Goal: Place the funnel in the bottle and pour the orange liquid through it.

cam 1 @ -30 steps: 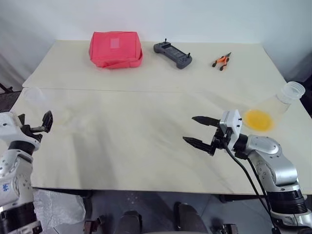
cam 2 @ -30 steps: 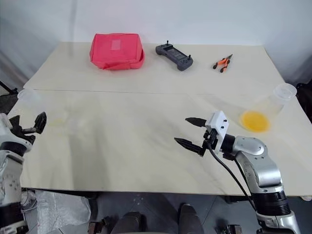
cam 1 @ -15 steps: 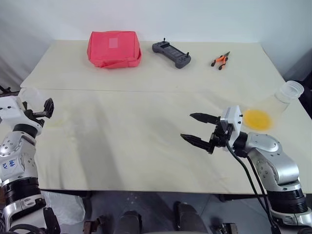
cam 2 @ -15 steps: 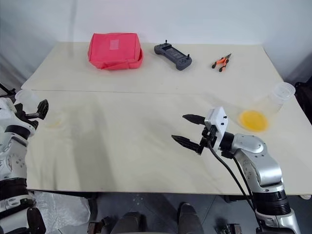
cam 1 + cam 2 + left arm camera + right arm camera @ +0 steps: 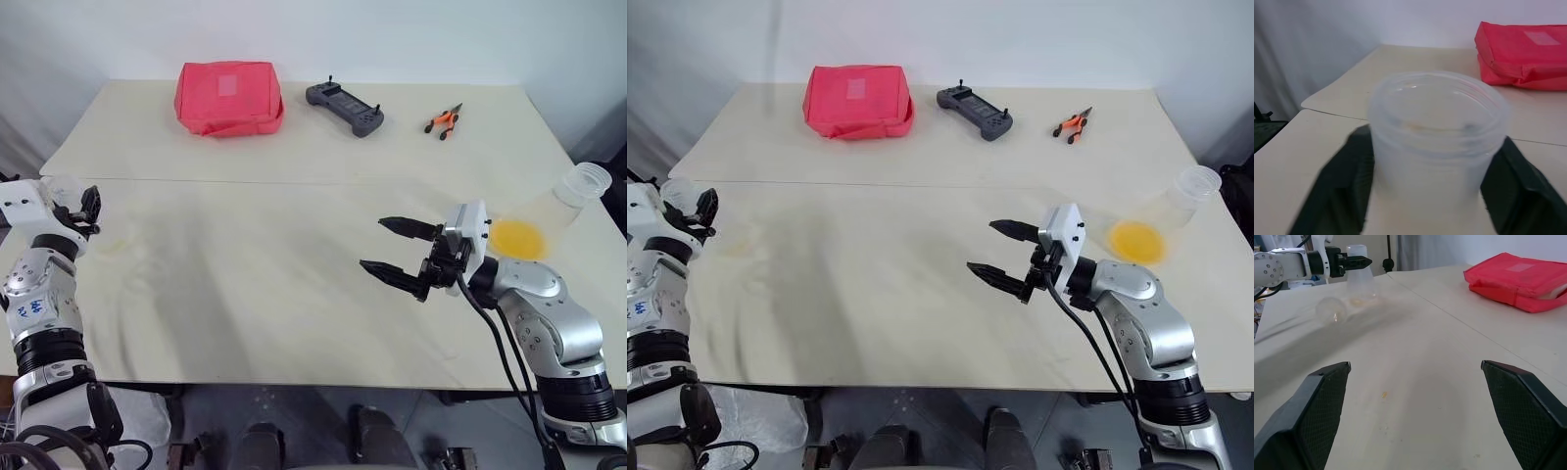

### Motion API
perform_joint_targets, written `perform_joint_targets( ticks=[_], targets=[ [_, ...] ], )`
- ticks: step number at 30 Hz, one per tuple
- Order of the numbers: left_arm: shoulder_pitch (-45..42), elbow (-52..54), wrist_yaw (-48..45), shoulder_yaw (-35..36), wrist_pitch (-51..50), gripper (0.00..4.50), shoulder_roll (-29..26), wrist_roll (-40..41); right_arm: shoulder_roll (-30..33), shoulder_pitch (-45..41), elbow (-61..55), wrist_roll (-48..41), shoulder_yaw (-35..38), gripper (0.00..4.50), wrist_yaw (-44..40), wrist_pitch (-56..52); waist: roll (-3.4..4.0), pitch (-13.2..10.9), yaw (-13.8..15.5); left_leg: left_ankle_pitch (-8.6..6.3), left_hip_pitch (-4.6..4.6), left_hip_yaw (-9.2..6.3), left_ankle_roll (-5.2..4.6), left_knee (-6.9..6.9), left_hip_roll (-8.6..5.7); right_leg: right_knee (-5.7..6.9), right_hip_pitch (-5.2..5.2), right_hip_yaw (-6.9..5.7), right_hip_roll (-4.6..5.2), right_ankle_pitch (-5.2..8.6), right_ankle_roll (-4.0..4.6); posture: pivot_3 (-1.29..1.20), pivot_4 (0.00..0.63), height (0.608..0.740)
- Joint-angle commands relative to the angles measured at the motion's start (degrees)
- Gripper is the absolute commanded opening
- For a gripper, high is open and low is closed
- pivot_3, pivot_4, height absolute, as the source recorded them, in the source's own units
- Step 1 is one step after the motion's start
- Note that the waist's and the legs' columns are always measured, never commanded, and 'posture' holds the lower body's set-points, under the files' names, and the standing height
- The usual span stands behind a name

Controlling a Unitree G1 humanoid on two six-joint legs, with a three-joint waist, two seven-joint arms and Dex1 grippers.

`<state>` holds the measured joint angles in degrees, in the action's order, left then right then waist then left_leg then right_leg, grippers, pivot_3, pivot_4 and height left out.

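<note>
Clear bottle upright, funnel beside, orange liquid (far flask)

Pale cream matte desk, faint yellowish smear near its left edge. Bright red fabric pouch, lighter pink square patch on top. Dark grey handheld controller. Small pliers with orange handles. Clear colourless plastic flask holding a glowing yellow-orange liquid patch. Clear colourless bottle, frosted-looking neck, between matte black fingers.
</note>
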<state>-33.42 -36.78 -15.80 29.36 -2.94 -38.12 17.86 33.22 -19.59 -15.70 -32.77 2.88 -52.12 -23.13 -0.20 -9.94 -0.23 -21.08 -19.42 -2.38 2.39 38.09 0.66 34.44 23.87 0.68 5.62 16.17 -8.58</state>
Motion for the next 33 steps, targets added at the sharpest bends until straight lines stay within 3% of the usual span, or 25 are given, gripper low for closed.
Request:
perform_joint_targets(
  ticks=[1,7,14,26,33],
  targets=[
    [-1.0,1.1,-1.1,0.9,1.0,2.32,-2.5,0.6,0.8,0.1,-2.7,-1.1,1.9,4.5,0.3,-0.1,0.0,0.0,0.0,0.0,0.0,0.0,0.0,0.0,0.0,0.0,0.0,-0.01,0.0,0.0,0.0,0.0,0.15,0.74],
    [-2.3,5.9,-5.6,0.1,-2.6,2.32,-4.6,2.8,1.7,0.1,-2.7,-1.7,3.0,4.5,0.0,-0.6,0.0,0.0,0.0,0.0,-0.04,-0.01,0.0,0.01,0.01,0.0,0.01,-0.05,0.0,0.0,0.0,0.0,0.15,0.74],
    [-7.0,15.8,-18.2,-7.6,-9.6,2.32,-2.0,7.5,4.9,1.5,-2.3,-3.9,5.6,4.5,-3.2,-1.5,-0.03,0.0,0.4,0.0,-0.27,-0.22,0.0,0.21,-0.03,0.0,0.01,-0.2,0.05,-0.01,-0.01,0.0,0.15,0.74],
    [-17.0,18.9,-40.5,-25.3,-14.7,2.32,10.4,9.5,7.8,13.7,-9.1,-4.7,15.2,4.5,0.4,-1.8,-0.05,0.0,0.1,0.0,-0.29,-0.16,-0.01,0.22,-0.04,0.0,0.03,-0.21,0.03,-0.01,-0.02,0.0,0.15,0.74],
    [-18.6,16.2,-48.6,-34.0,-11.9,2.32,17.4,5.5,7.7,22.1,-14.7,-5.2,20.7,4.5,3.1,-2.3,-0.05,0.0,0.2,-0.01,-0.28,-0.14,-0.02,0.32,-0.03,0.05,0.02,-0.19,0.01,-0.02,-0.02,0.0,0.15,0.74]
  ],
)
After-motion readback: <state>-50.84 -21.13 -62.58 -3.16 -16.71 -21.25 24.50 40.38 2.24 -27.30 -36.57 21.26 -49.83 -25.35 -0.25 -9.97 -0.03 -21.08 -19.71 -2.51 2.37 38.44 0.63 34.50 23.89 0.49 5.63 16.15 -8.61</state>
